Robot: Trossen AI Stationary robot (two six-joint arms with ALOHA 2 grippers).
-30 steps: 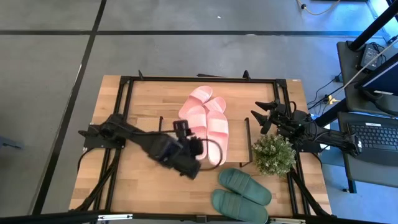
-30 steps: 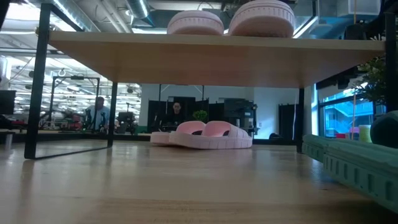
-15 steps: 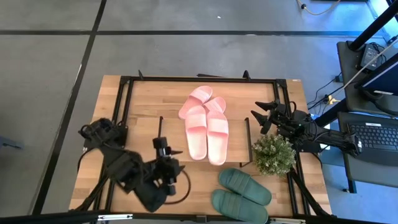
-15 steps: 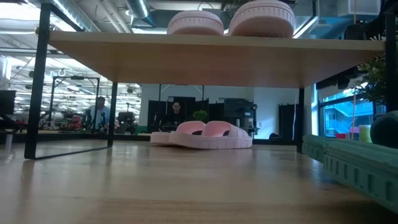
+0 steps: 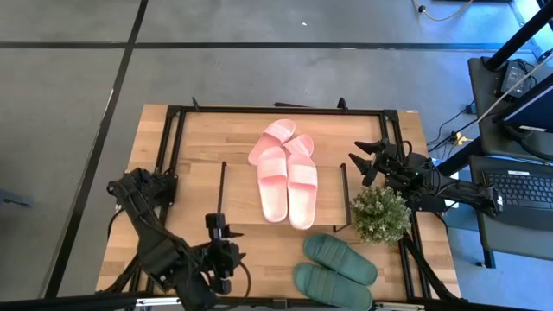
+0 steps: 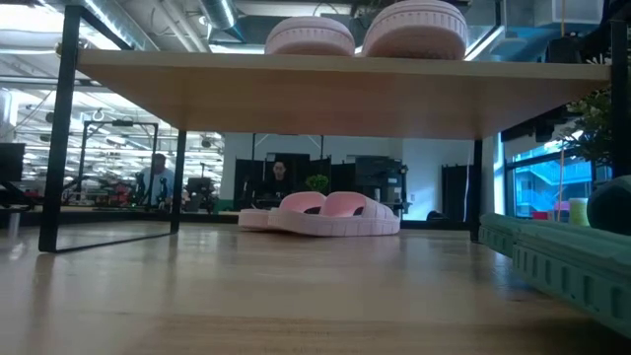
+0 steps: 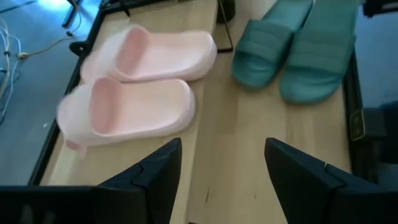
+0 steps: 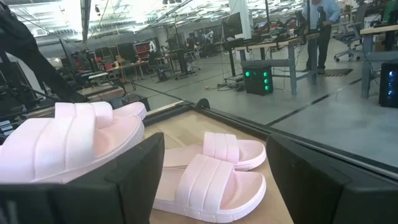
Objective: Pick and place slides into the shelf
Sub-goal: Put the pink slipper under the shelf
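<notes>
One light pink pair of slides (image 5: 288,186) lies on the shelf's wooden top board (image 5: 242,194), and shows from below the board in the low view (image 6: 365,30). A second pink pair (image 5: 281,136) rests on the table beyond it, under the board in the low view (image 6: 325,215). The dark green pair (image 5: 333,263) lies soles down near the table's near edge. My left gripper (image 5: 220,255) is open at the near-left, well away from the slides; its wrist view shows the pink pair (image 7: 137,87) and the green pair (image 7: 292,50). My right gripper (image 5: 365,164) waits open at the right, facing the pink slides (image 8: 217,168).
A small potted plant (image 5: 380,214) stands right of the shelf, between it and the right arm. A black metal frame (image 5: 173,130) runs round the table. The shelf's thin black legs (image 6: 61,128) stand on the tabletop. Bare wood lies left of the shelf.
My left gripper has drawn back from the near end of the pink pair on the shelf toward the table's near edge, and the arm has folded to the near-left. The pink pair stays where it was on the board.
</notes>
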